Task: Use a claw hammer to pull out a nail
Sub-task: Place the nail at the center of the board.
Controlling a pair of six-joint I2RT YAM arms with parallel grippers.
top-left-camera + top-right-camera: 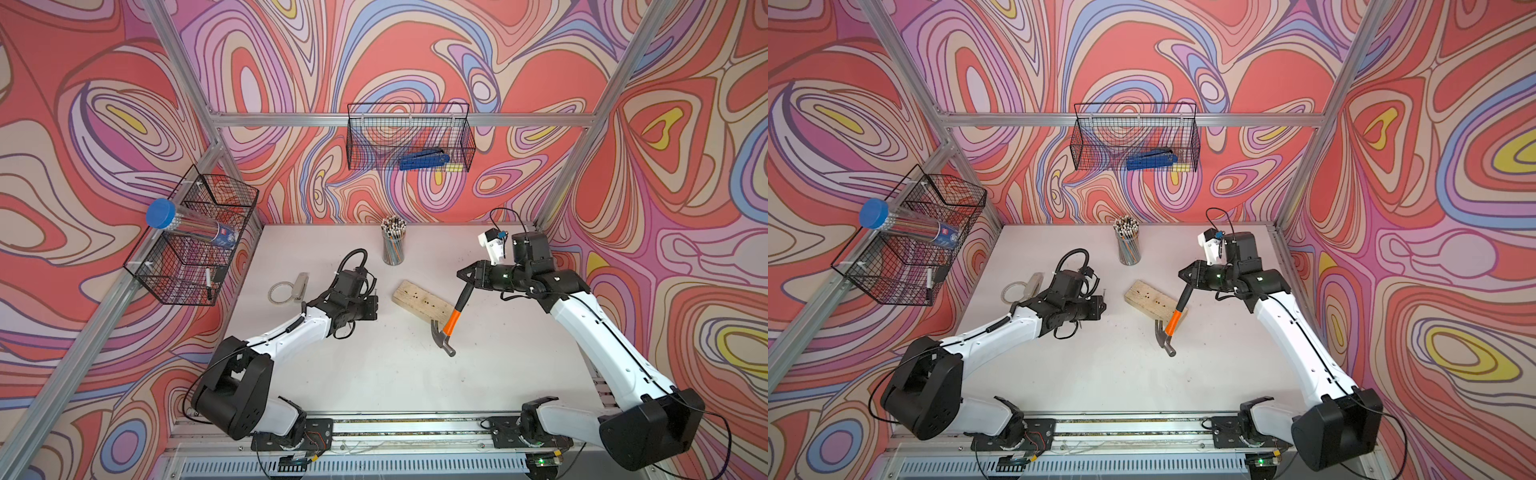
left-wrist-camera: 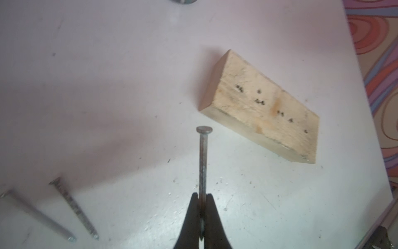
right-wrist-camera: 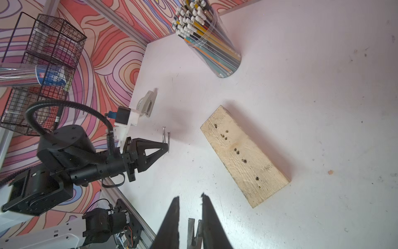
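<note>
**Top views:** right gripper [image 1: 464, 277] clamps the far end of the claw hammer [image 1: 452, 321] by its black handle. Hammer slopes down toward the near side, crossing the right end of the wood block [image 1: 417, 300]. Steel head is low, just beside the block's near-right corner; can't tell if it touches the table [image 1: 374, 374]. Left gripper [image 1: 375, 306] is left of the block, apart from it. Pencil cup [image 1: 393, 245] at far centre.

**L wrist view:** fingers [image 2: 191, 215] pinched tight on a nail [image 2: 203, 159], its head pointing away. Block w/ empty holes beyond. Two loose nails [image 2: 73, 208] lie flat on the table.

**R wrist view:** fingers [image 3: 172, 220] set narrow, hammer's claw showing between them; handle hidden.
</note>
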